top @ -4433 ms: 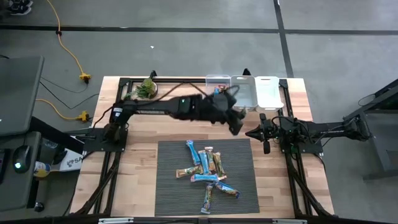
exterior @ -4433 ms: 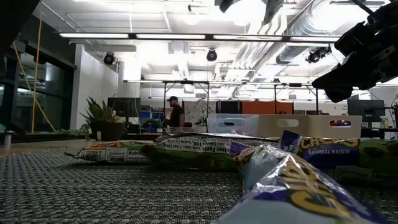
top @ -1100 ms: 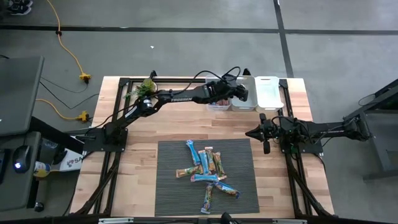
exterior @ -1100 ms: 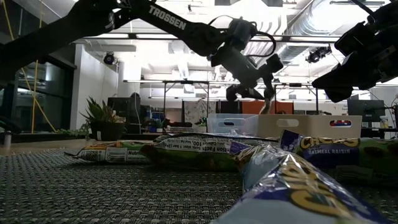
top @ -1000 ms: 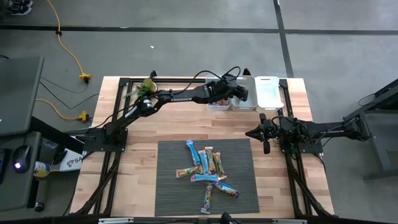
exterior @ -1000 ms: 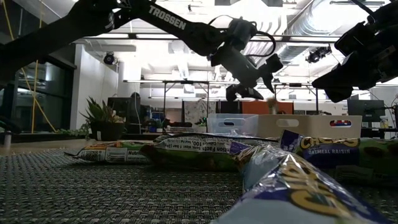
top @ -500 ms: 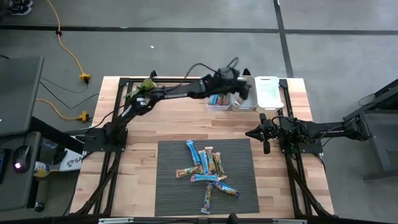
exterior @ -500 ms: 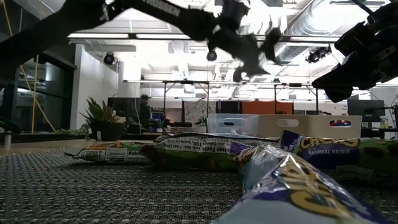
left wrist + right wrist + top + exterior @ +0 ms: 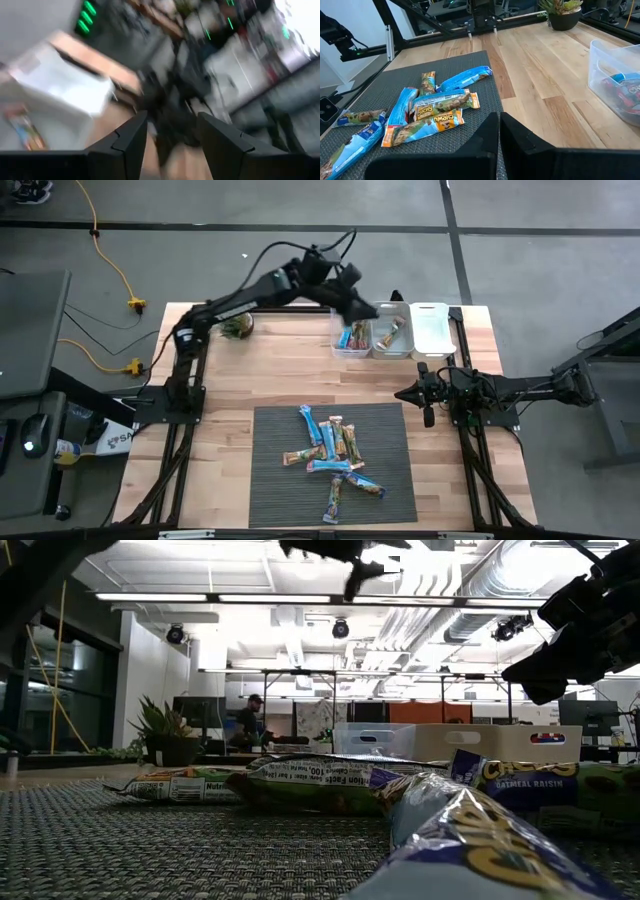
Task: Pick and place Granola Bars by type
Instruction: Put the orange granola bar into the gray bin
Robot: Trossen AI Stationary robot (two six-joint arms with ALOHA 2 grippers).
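Upper centre of the high view, the left pincer [image 9: 362, 308] hangs above the worktop [image 9: 270, 365] with its fingers spread and nothing between them. Just right of it, along the top edge, stand three clear bins [image 9: 430, 328]: two already hold bars, the third looks bare. Lower centre, most Granola Bars [image 9: 335, 450] remain heaped on the grey mat [image 9: 275, 480] (so sorting has, I judge, barely begun). Centre right, the right pincer [image 9: 424, 394] waits, clamped shut and empty.

Grey woven mat [image 9: 290, 480] on wooden table [image 9: 260, 375], three clear bins [image 9: 432, 328], potted plant [image 9: 238, 327] at far edge
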